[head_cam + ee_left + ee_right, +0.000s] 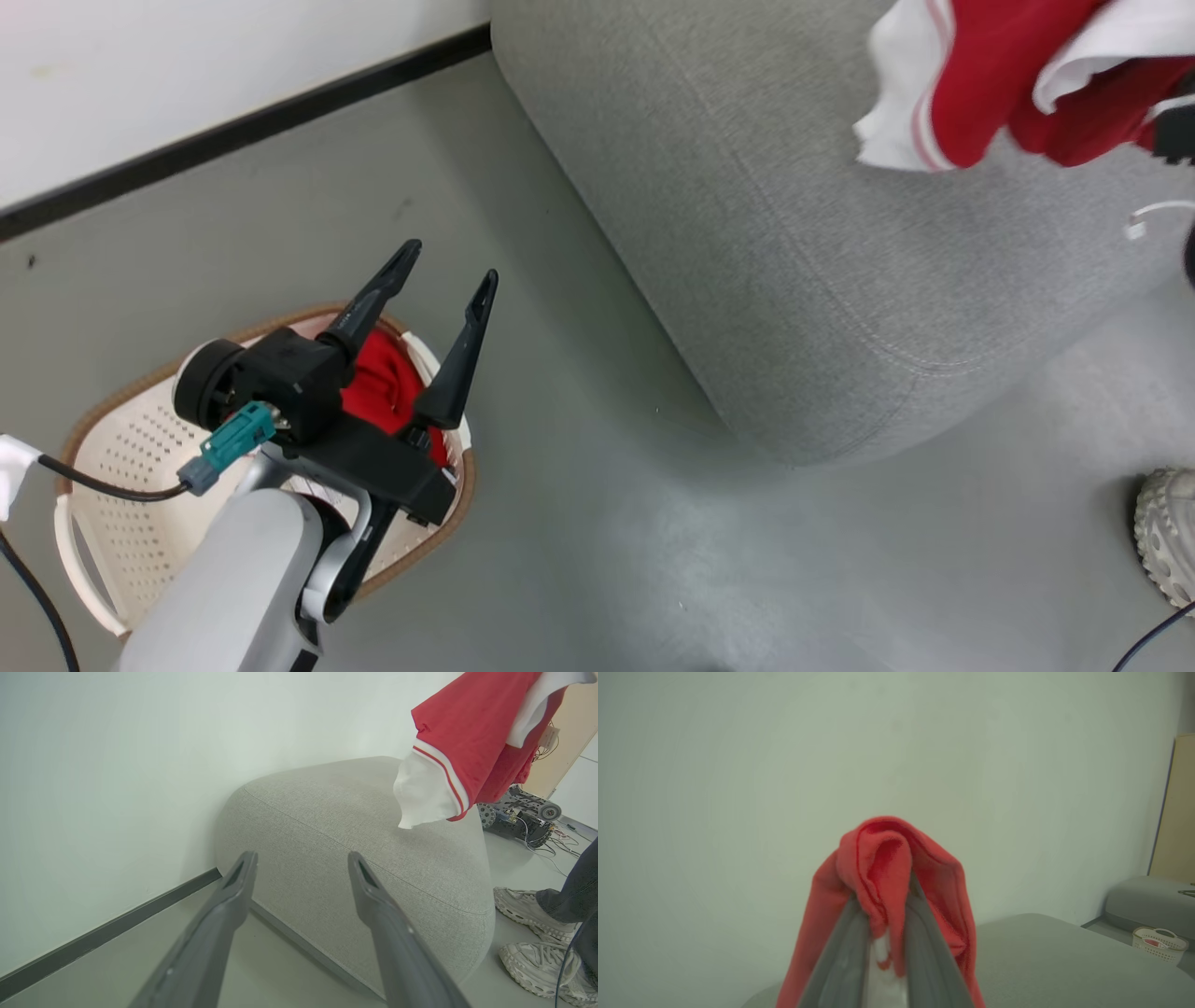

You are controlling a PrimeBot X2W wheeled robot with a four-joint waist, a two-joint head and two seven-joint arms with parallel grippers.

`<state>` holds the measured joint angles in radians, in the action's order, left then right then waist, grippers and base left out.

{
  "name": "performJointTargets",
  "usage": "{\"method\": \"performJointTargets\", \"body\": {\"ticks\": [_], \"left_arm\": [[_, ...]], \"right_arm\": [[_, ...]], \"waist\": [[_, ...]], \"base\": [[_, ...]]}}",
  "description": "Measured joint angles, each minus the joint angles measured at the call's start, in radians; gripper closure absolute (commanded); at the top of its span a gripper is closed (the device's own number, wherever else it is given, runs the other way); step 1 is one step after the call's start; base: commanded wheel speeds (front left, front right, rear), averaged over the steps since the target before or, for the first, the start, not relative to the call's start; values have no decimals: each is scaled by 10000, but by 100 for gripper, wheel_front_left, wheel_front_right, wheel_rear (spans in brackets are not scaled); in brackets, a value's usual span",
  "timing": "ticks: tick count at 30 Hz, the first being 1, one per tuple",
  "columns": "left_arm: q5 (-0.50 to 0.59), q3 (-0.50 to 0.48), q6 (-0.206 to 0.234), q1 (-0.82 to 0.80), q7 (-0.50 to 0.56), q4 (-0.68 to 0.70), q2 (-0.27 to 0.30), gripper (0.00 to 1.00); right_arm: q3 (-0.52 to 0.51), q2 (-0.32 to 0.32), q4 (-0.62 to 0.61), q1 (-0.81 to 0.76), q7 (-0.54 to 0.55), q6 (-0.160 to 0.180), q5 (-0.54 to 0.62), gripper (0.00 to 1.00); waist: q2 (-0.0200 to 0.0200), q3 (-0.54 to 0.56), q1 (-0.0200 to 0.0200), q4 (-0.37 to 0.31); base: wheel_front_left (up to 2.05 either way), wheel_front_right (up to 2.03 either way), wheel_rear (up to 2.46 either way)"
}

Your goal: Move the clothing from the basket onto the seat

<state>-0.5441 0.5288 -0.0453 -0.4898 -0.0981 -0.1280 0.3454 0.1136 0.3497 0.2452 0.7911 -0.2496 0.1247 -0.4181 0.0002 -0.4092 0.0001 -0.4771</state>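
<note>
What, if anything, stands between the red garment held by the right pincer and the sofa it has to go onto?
Nothing visible. The garment hangs from the right pincer above the sofa, with open air beneath it. A person's shoes stand on the floor beside the sofa, off its top.

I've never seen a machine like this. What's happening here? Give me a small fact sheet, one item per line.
right gripper: shut on a red-and-white garment, which hangs in the air over the seat
left gripper: open, empty, above the basket
basket: on the grey floor beside the seat, with a second red garment inside
seat: large light grey sofa
job left: held garment not yet set down; the other not yet picked up
bystander: a person's pale shoe at the right
</note>
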Motion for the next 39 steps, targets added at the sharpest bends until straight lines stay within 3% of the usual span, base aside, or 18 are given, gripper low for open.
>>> {"method": "performJointTargets", "body": {"ticks": [12, 24, 31, 36, 39], "left_arm": [[84, -23, -90, -198, 311, 474, 458, 0], [90, -134, -184, -357, 426, 671, 848, 0], [92, -174, -255, -358, 516, 815, 1007, 0], [102, -157, -257, -371, 614, 1026, 1085, 0], [102, -194, -265, -395, 616, 1045, 1185, 0]], "right_arm": [[-1223, 332, 481, 755, 207, -2, 144, 100], [-3166, 777, 1001, 1362, 428, -2, 629, 100], [-4297, 88, 583, 1055, 583, -2, 1498, 100], [-4719, 347, 1024, 1061, 830, -2, 1459, 100], [-4520, -341, 949, 1044, 915, -2, 1465, 100]], "waist": [[1, -1174, 1, 442], [0, -2262, 0, 997], [0, -2773, 0, 1171], [-1, -3157, -2, 1253], [-1, -3405, -1, 1307]], "base": [[0, 0, 0], [0, 0, 0], [0, 0, 0], [0, 0, 0], [0, 0, 0]]}}
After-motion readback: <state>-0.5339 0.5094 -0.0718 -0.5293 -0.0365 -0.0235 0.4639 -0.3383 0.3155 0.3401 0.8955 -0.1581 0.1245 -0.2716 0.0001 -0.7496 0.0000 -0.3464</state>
